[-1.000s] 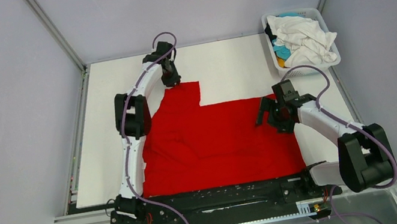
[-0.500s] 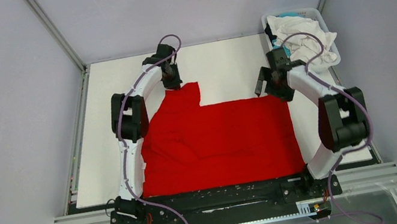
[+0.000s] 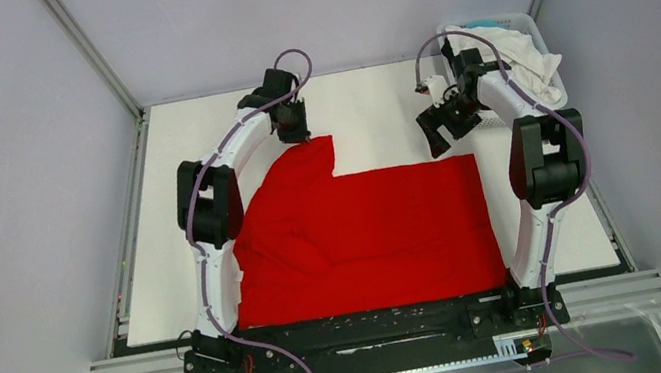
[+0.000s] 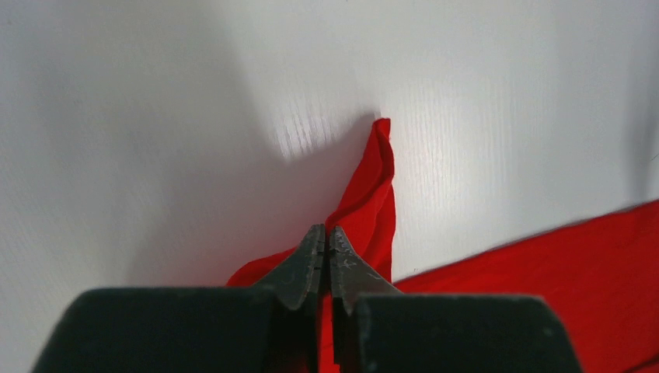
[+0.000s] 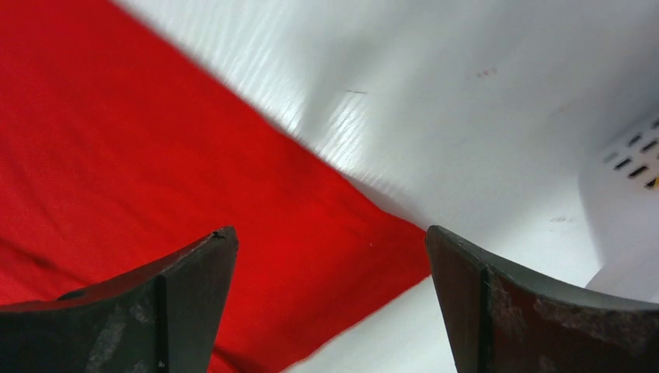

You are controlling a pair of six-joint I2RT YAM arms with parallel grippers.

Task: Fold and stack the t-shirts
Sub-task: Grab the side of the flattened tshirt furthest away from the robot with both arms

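Left pincer (image 3: 295,136) is clamped tight on the red t-shirt (image 3: 364,231) at its far-left flap, well left of the basket (image 5: 618,194). Wrist view shows the cloth pinched into a raised ridge running away from the tips. Right pincer (image 3: 439,133) is wide open and holds nothing. It hangs just left of the basket, over the red t-shirt's far-right corner; can't tell if it touches the cloth. The red t-shirt lies spread on the tabletop (image 3: 373,103), left of the basket and nearer than it, with wrinkles on the side farthest from the basket. A white t-shirt (image 3: 529,62) is heaped in the basket and drapes over its rim. A bit of turquoise cloth (image 3: 482,23) shows at the basket's far edge.
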